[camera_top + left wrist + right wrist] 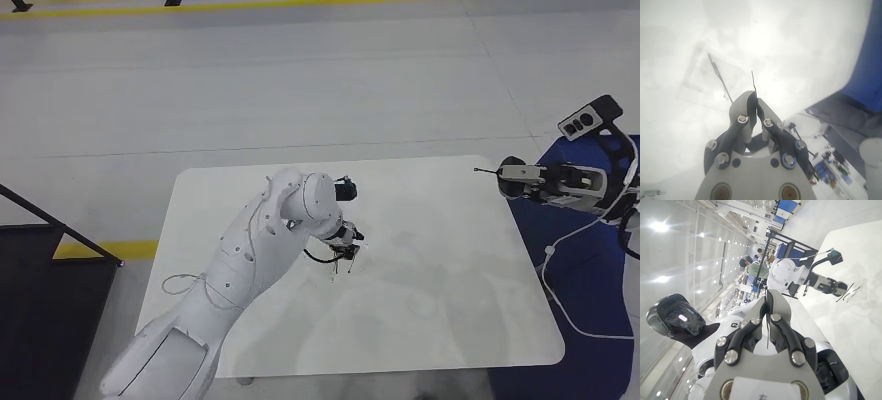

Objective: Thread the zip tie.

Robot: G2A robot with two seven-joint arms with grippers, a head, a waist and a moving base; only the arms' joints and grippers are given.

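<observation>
Zip tie (753, 80) is sticking out of the left gripper (756, 98), and the jaws are squeezing shut on it. It is a thin, flat strip of black plastic with a small bend in it. Its free tip is pointing out over the white tabletop (450, 300). The left gripper is hanging over about the middle of the tabletop.

The right gripper (767, 295) is hanging well apart from it, at the far right corner of the tabletop, next to a blue cloth (590, 290). Its jaws are pinching shut too, on a black strip (768, 336) that is looking like a second tie. In the top view the tip of this strip is pointing left, toward the other gripper.

I am guessing the zip tie is very light, bendy and springy, and smooth enough to slip. A long free end is going to wobble. So it is best to be holding it close to the end that goes in, with the flat sides against the pads. The other piece should be held just behind its little hole.

The tabletop is smooth and shiny, with round corners. The fingers (743, 106) are pale grey with dark pads.

Two more thin black lines (845, 293) are showing by the left gripper. I cannot tell if they are lying on the tabletop or hanging.
</observation>
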